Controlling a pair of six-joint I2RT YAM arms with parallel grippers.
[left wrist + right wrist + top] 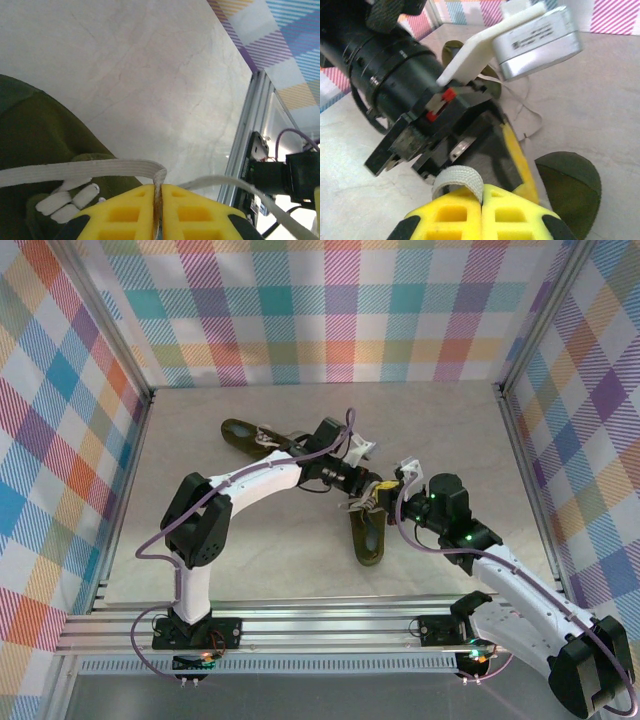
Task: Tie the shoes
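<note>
Two dark olive shoes lie on the table: one (368, 536) in the middle with its heel toward me, the other (246, 435) further back on the left. Both grippers meet just above the near shoe's laces. My left gripper (160, 187) (372, 486) is opening on a cream lace (85, 171) that runs flat to the left over the shoe (40, 140). A second strand (240, 184) trails off to the right. My right gripper (482, 192) (388, 498) is shut on a short loop of lace (457, 177), right against the left arm's wrist (395, 70). The near shoe's toe (567, 185) lies beside it.
Plaid walls (330, 310) close in the table on three sides, with a metal rail (300, 625) along the near edge. Loose lace (532, 115) lies on the table behind the grippers. The two arms crowd each other over the near shoe.
</note>
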